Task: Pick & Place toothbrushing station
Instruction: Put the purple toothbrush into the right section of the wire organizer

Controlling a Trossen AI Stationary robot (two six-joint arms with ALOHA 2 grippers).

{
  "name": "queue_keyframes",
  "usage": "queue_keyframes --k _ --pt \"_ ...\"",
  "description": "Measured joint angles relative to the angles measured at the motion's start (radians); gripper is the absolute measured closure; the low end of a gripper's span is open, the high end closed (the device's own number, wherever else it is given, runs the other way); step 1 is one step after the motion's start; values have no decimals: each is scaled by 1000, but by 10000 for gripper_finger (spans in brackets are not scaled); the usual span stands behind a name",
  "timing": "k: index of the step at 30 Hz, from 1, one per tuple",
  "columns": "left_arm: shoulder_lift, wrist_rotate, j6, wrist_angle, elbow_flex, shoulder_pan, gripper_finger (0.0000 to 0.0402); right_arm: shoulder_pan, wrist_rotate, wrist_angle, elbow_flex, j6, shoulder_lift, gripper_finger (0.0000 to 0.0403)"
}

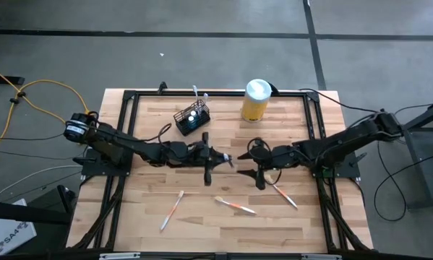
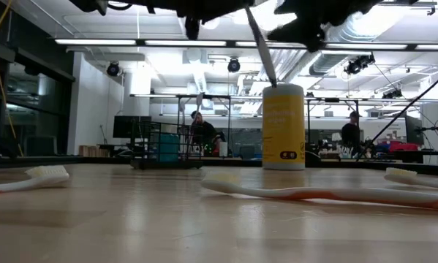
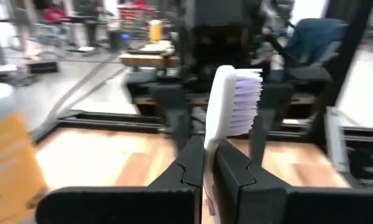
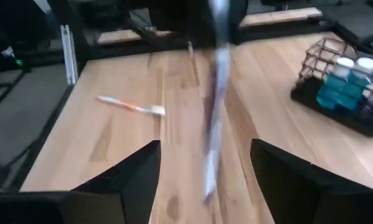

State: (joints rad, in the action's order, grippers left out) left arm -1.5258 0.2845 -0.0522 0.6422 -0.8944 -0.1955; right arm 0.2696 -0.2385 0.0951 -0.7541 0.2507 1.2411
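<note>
One purple-bristled toothbrush upright in the clamped left gripper, right gripper part open, empty.

high: overhead, straight down | low: tabletop level | shared: yellow canister

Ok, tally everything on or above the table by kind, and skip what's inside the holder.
Toothbrushes lying on the table: 3
Toothbrush held in the left gripper: 1
Black wire-mesh holder: 1
Yellow canister: 1
Total: 6
</note>
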Motion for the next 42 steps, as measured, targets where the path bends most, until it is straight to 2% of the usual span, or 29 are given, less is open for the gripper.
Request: queue_keyframes --k 5,12,15,20,25,28,42 --pt "35 81 -19 -77 0 71 396 29 -19 -56 0 21 -51 164" --pt "123 242 -44 -206 1 189 396 82 -33 -67 1 19 -45 165" --pt "163 277 -69 -275 0 247 396 97 -37 -68 2 19 -44 165" --pt "191 267 -142 -352 0 365 396 119 -71 -77 2 16 -42 165" --pt "191 155 -195 -365 0 469 396 133 -77 -91 2 18 -42 165" --pt "191 139 -204 -382 0 515 396 141 -77 -90 2 18 -42 165" --pt "191 129 -228 -451 0 621 396 150 -78 -108 2 18 -42 165"
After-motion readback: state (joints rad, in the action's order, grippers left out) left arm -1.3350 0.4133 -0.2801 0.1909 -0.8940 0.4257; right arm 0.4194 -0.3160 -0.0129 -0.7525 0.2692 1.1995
